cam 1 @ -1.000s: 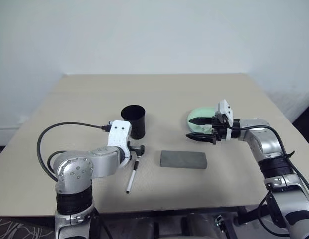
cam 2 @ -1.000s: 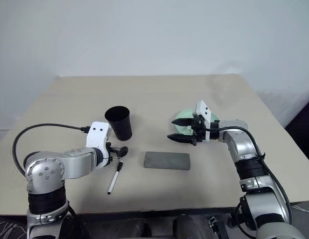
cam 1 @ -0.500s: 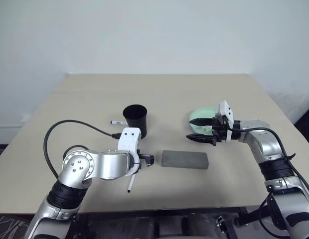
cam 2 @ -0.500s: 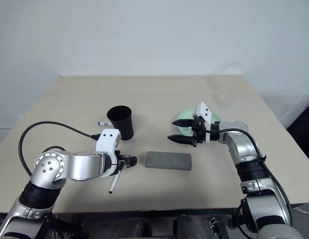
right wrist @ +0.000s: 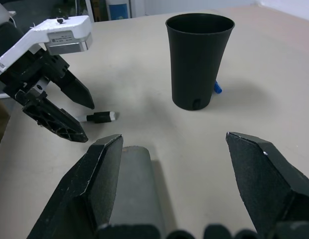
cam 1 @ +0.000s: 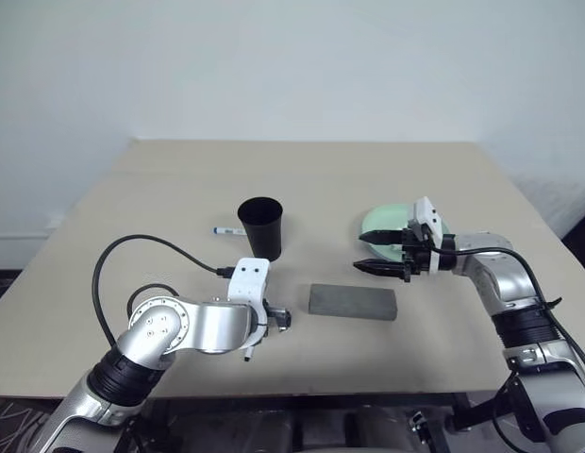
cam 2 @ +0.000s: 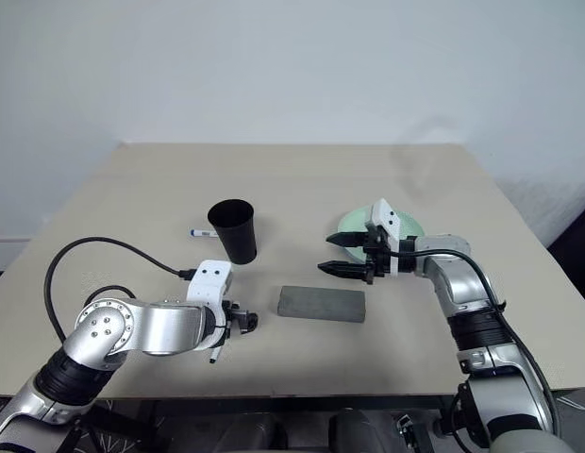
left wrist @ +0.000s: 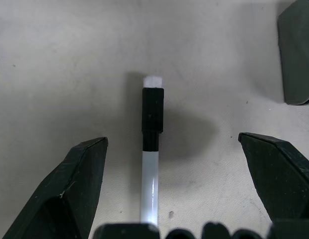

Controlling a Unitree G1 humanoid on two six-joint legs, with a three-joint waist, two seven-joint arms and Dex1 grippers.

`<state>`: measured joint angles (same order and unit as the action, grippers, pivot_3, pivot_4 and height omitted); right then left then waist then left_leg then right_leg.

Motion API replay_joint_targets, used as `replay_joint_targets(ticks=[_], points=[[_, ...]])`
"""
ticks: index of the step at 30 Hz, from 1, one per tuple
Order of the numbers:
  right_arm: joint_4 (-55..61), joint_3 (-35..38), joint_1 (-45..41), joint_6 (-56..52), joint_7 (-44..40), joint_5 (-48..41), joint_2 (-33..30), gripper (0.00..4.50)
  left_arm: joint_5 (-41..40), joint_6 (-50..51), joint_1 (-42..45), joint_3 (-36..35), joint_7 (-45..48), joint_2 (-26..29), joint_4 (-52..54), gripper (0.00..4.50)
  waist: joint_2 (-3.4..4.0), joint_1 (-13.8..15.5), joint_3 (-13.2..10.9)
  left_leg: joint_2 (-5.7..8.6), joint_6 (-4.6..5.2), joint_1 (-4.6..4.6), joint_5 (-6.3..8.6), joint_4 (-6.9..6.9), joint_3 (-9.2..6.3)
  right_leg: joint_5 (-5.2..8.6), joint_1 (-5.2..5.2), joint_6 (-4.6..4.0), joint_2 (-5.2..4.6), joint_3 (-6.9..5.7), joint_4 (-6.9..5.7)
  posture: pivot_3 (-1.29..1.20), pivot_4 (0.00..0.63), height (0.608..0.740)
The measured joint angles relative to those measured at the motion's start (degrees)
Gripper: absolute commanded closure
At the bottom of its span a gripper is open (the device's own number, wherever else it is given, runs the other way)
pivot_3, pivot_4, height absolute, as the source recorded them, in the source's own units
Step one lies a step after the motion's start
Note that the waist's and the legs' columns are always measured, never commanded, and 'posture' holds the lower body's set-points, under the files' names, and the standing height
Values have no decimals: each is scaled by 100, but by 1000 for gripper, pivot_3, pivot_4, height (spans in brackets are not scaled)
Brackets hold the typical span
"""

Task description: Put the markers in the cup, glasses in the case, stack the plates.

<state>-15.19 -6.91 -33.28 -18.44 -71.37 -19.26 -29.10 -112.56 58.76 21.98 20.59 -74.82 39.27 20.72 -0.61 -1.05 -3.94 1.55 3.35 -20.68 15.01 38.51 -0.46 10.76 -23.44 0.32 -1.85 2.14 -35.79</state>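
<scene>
The white-bodied marker with a black cap (left wrist: 152, 149) lies flat on the beige tabletop (cam 1: 160, 189), between the spread black fingers of the left tool (cam 1: 276, 319), which hangs over it with jaws wide and holding nothing. The second marker, with a blue cap (cam 1: 226, 229), lies just beside the upright black tapered plastic cup (cam 1: 259, 226), on its left, and the flat grey rectangular case (cam 1: 353, 302) lies closed right of the left tool. The right tool (cam 1: 379, 253) hovers with jaws wide and empty in front of the mint green round plate (cam 1: 385, 217).
</scene>
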Motion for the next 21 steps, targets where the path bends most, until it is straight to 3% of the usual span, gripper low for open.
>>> replay_joint_targets(ticks=[5, 6, 9, 19, 21], points=[[1, 0, 0, -20, -2, -1, -6, 897, -1, 2, 94, 6, -50, -135, -166, 33, 0, 1, 0, 0, 2, 0, -10, -1, 0, 0, 2, 0, 0, 0, 0, 0, 0, 740], [0, 0, 0, -20, -2, -1, -6, 897, -7, 7, 102, 6, -56, -135, -182, 196, 0, 0, 0, 0, 3, 0, -10, -1, 1, 0, 2, 0, 0, 1, 0, 0, 0, 740], [0, 0, 0, -19, -1, -1, -15, 897, -4, 10, 113, -3, -121, -129, -245, 919, 0, 0, 0, 0, 3, 1, -12, -1, 1, 0, 2, 0, 0, 1, 0, 0, 0, 740], [1, 1, 0, -19, 10, -1, -21, 897, 3, 126, 213, -28, -210, -66, -450, 4441, 0, 3, 0, 3, 4, -1, -12, -2, -2, 0, 2, 1, -3, 0, 2, 0, 0, 740], [1, 1, 0, -19, 10, -1, -23, 897, -2, 168, 282, -19, -191, -63, -492, 4462, 0, 1, -1, 2, 4, -3, -12, -1, -2, 0, 0, 1, -3, 0, 2, 0, 0, 740]])
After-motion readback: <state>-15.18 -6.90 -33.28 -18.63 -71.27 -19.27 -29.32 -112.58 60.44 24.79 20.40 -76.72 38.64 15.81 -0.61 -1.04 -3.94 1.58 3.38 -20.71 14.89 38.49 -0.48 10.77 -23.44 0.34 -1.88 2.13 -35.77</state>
